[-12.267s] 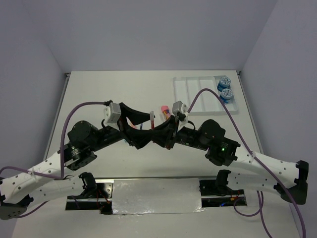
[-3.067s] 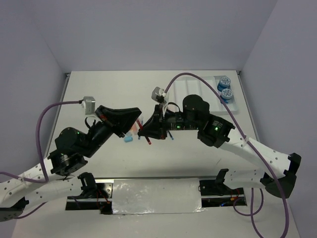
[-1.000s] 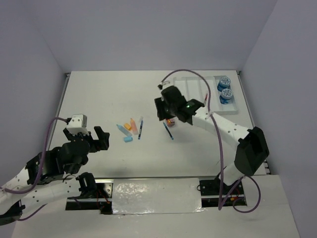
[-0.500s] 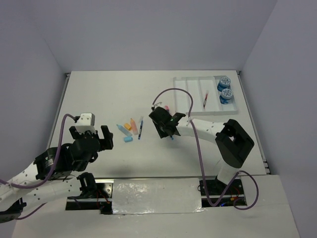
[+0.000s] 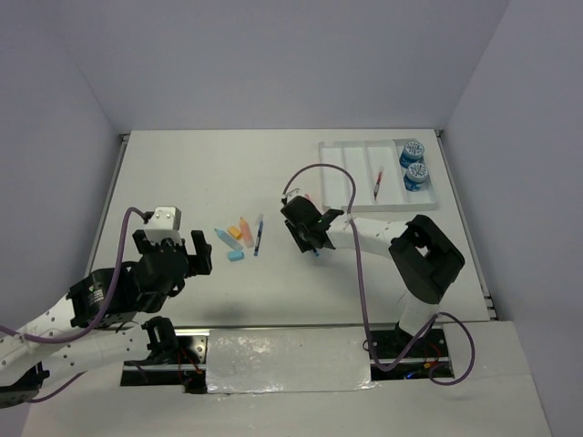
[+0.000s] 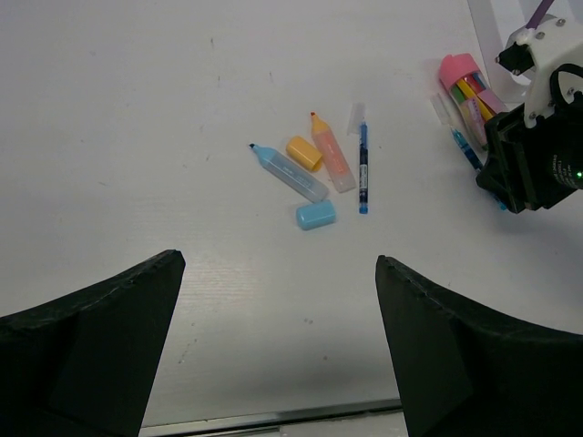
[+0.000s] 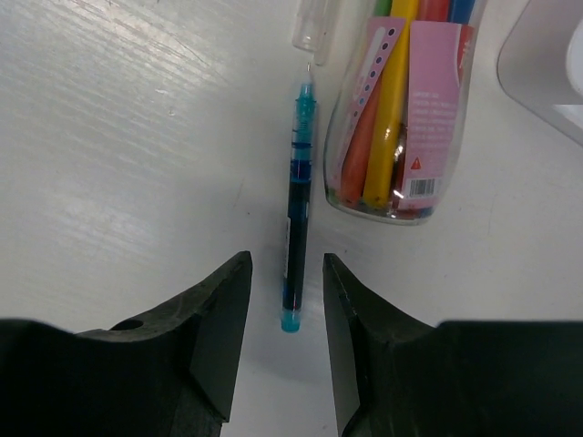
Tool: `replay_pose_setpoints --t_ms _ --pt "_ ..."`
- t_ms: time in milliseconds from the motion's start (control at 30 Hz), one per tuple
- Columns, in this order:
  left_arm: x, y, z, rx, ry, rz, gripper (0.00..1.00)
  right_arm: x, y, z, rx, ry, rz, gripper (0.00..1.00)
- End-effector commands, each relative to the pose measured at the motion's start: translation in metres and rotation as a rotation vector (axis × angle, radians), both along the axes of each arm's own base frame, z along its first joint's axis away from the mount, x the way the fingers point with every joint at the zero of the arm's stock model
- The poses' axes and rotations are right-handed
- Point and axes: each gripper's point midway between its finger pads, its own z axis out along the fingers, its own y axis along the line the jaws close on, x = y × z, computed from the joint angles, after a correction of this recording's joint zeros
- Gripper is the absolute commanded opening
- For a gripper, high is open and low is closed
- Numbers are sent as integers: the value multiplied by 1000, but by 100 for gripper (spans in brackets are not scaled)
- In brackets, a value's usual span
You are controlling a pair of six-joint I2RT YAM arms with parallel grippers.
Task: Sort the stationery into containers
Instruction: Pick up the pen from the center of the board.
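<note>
A blue pen (image 7: 298, 209) lies on the table between the jaws of my right gripper (image 7: 286, 262), which stand apart on either side of it without touching. Against the pen lies a clear tube of coloured sticks with a pink label (image 7: 401, 118). From above, the right gripper (image 5: 310, 233) covers most of that pen (image 5: 316, 253). The white tray (image 5: 346, 168) at the far right holds a red pen (image 5: 377, 184) and two blue rolls (image 5: 414, 162). My left gripper (image 6: 281, 264) hangs wide open and empty, short of a light-blue marker (image 6: 290, 173), an orange marker (image 6: 332, 164) and another blue pen (image 6: 363, 168).
An orange cap (image 6: 304, 153) and a light-blue cap (image 6: 315, 215) lie beside the markers. A clear pen cap (image 7: 314, 27) sits past the blue pen's tip. The tray's corner (image 7: 547, 64) shows at the right wrist view's top right. Grey walls enclose the table.
The right arm has swung away from the tray and come down over the blue pen, its jaws now wider apart around it. The left arm has moved out to the left and down, its gripper opening wider.
</note>
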Motion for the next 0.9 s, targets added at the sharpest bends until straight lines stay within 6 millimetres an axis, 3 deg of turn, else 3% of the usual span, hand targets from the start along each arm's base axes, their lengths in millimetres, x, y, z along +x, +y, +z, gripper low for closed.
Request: replay_pose_setpoints --t_ms 0,867 --pt "2 -4 10 -18 -22 -10 99 11 1 -5 15 -17 -7 45" --pt "1 -5 11 -26 -24 -25 99 -2 9 -33 100 84 -41 37"
